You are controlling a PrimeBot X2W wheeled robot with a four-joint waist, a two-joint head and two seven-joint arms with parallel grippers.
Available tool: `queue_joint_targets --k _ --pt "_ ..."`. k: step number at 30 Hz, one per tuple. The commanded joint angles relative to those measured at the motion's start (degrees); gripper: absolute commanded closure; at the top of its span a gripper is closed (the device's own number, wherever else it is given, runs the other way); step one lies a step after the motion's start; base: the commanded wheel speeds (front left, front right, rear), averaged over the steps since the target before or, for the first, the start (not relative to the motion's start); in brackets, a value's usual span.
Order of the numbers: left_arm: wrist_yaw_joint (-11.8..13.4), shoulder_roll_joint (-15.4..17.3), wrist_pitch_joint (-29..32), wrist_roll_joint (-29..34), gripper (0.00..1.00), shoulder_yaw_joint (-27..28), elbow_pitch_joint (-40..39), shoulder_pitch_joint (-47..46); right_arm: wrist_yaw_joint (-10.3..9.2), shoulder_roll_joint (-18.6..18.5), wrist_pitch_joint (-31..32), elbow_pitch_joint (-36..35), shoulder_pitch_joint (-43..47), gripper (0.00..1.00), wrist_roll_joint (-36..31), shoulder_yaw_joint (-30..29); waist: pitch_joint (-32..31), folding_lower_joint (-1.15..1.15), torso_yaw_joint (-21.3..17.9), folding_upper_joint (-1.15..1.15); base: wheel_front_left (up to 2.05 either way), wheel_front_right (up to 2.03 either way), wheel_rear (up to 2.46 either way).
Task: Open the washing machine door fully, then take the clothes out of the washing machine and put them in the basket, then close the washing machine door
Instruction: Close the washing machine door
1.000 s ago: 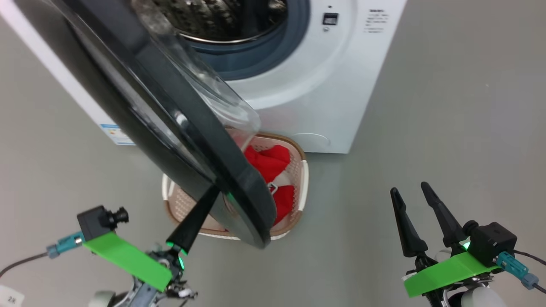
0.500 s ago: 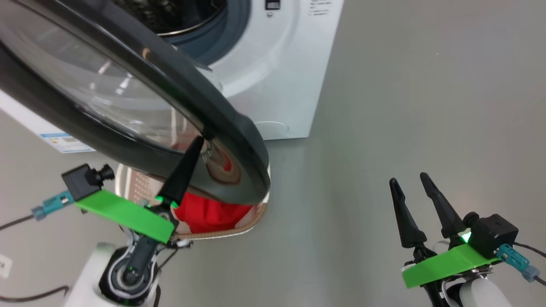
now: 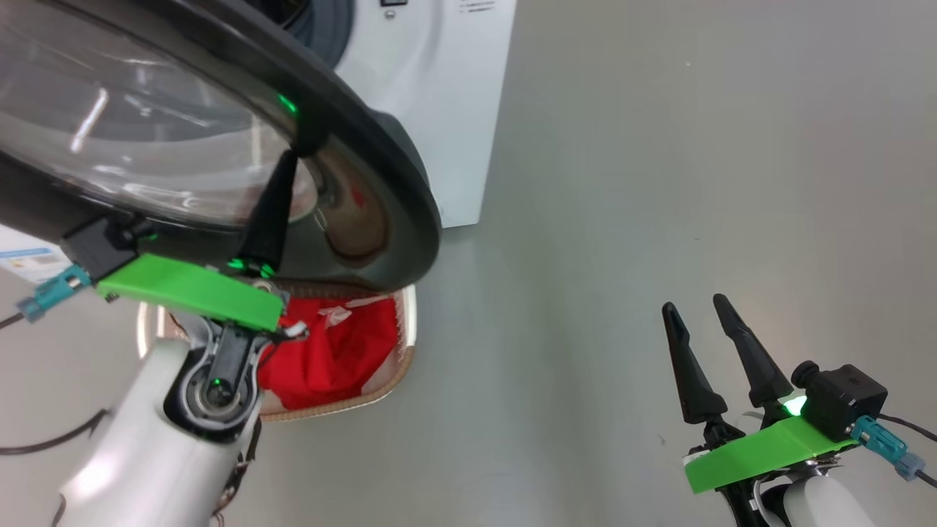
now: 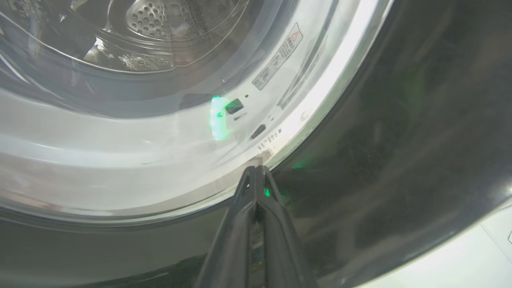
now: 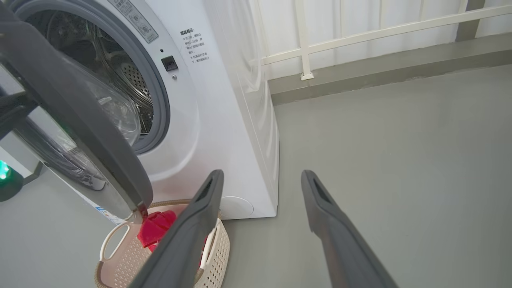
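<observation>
The washing machine door [image 3: 381,168], black-rimmed with a glass bowl, stands partly open over the basket [image 3: 406,329]. My left gripper [image 3: 295,155] is shut, empty, its tip pressed against the door's outer face. In the left wrist view the left gripper [image 4: 256,170] touches where the glass meets the black rim [image 4: 400,140]. The red clothes [image 3: 337,359] lie in the basket on the floor before the washing machine [image 3: 432,88]. My right gripper [image 3: 692,304] hangs open and empty at the lower right. The right wrist view shows the right gripper [image 5: 262,174], door [image 5: 80,116], drum [image 5: 120,76], basket [image 5: 218,252] and clothes [image 5: 154,232].
Grey floor [image 3: 659,183] spreads to the right of the machine. A wall with white railing bars [image 5: 360,32] runs behind it. A blue label [image 3: 29,256] sits low on the machine's front. The door's edge hangs just above the basket's far end.
The head camera has turned, shifting the machine left. The door has swung round from edge-on to face me, and my shut left gripper has moved with it.
</observation>
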Motion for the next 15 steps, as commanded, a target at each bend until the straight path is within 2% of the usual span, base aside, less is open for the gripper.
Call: queue_joint_targets --k 1,15 --pt "-0.4 1.6 -1.4 0.2 1.0 1.1 -0.3 -3.2 0.43 0.0 -0.4 -1.4 -1.4 0.0 0.5 1.2 0.1 0.0 -1.4 0.0 0.0 0.0 0.0" --pt "-0.4 3.3 -5.4 -1.6 1.0 -1.5 6.5 -12.3 0.43 0.0 -0.4 -1.7 -1.6 0.0 2.3 2.1 0.5 0.0 -5.8 0.0 0.0 0.0 0.0"
